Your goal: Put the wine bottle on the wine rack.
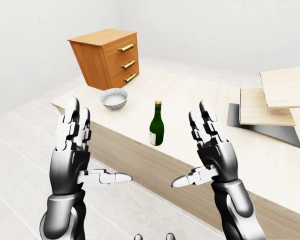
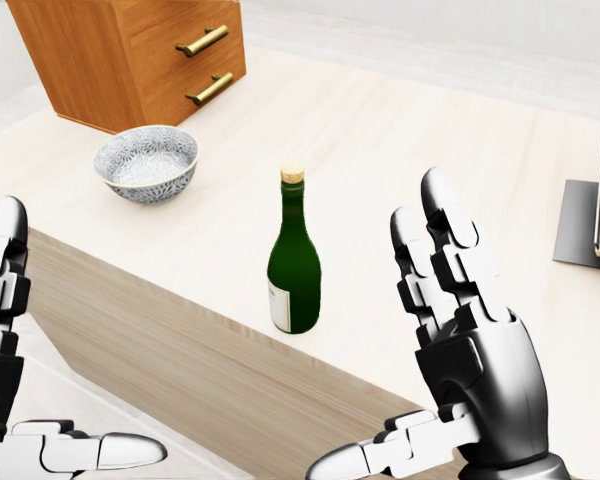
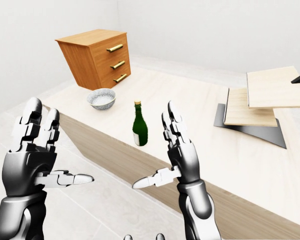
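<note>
Standing upright on the pale worktop (image 2: 400, 150), the wine bottle (image 2: 293, 262) rests near the worktop's nearer edge, its long axis vertical, cork (image 2: 292, 173) uppermost and a pale label low on its side. In the head view it sits between your two hands but much closer to the right hand (image 2: 470, 340), which is raised just to the bottle's right with its palm turned toward the glass. That hand's fingers (image 2: 442, 225) are spread and straight, gripping nothing, and a clear gap separates them from the bottle. The left hand (image 1: 72, 150) is also splayed and empty, held well off to the left and outside the worktop's edge.

A patterned bowl (image 2: 146, 161) lies up and left of the bottle, apart from it, with a wooden chest of drawers (image 1: 106, 57) beyond. At the right of the left-eye view, stacked pale boards on a dark base (image 1: 267, 107) are probably the wine rack, well apart from the bottle.

You would likely do best to bring the right hand sideways, leftward in the head view, to wrap the bottle's body.
</note>
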`<state>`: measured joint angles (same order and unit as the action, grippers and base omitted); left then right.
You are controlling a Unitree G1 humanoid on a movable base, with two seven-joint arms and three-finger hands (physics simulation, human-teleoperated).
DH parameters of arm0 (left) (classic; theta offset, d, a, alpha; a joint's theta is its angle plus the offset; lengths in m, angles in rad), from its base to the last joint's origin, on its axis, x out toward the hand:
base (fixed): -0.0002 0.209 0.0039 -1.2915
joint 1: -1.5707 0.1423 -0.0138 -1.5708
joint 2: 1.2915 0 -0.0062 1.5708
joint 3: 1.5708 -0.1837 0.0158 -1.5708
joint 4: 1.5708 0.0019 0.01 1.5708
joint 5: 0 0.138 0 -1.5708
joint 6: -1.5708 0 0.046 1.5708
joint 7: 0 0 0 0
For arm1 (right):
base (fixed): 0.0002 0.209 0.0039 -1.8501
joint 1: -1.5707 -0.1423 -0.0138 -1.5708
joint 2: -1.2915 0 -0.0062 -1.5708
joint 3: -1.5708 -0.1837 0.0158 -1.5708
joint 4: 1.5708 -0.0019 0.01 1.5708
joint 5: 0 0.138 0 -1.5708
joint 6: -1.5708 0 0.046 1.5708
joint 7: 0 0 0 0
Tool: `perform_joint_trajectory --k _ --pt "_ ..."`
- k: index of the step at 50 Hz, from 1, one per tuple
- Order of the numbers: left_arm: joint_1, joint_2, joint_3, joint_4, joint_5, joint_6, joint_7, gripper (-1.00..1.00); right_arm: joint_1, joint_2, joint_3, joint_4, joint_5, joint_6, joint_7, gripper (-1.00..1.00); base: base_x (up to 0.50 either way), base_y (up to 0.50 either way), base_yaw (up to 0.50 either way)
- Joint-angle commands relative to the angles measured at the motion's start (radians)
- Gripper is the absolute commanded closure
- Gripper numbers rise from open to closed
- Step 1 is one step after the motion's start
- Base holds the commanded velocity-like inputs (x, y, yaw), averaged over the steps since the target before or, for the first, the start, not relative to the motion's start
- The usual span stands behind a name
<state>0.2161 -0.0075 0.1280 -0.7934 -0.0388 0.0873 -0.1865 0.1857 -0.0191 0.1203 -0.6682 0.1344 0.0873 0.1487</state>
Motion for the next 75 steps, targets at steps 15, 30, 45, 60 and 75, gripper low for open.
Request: perform_joint_trajectory --k 15,30,45,60,75 --pt "0.011 -0.004 0.010 0.007 -0.002 0.000 -0.008 -1.00 0.000 -0.003 0.006 0.023 -0.019 0.000 0.002 -1.00 0.20 -0.11 0.00" --pt "0.015 -0.006 0.019 0.005 -0.005 0.000 -0.013 -1.00 0.004 -0.006 0.019 0.025 -0.034 0.000 0.000 -1.00 0.10 -0.04 0.00" --pt "0.017 -0.008 0.023 0.007 -0.006 0.000 -0.017 -1.00 -0.004 -0.003 0.026 0.033 -0.042 0.000 -0.012 -1.00 0.33 0.13 0.00" --pt "0.015 -0.007 0.017 -0.005 -0.002 0.000 -0.019 -1.00 -0.022 0.004 0.028 0.033 -0.031 0.000 -0.015 -1.00 0.21 -0.01 0.00" --pt "0.021 -0.008 0.035 -0.030 -0.010 0.000 -0.026 -1.00 -0.059 0.016 0.054 0.078 -0.049 0.000 -0.042 -1.00 0.02 0.01 0.00"
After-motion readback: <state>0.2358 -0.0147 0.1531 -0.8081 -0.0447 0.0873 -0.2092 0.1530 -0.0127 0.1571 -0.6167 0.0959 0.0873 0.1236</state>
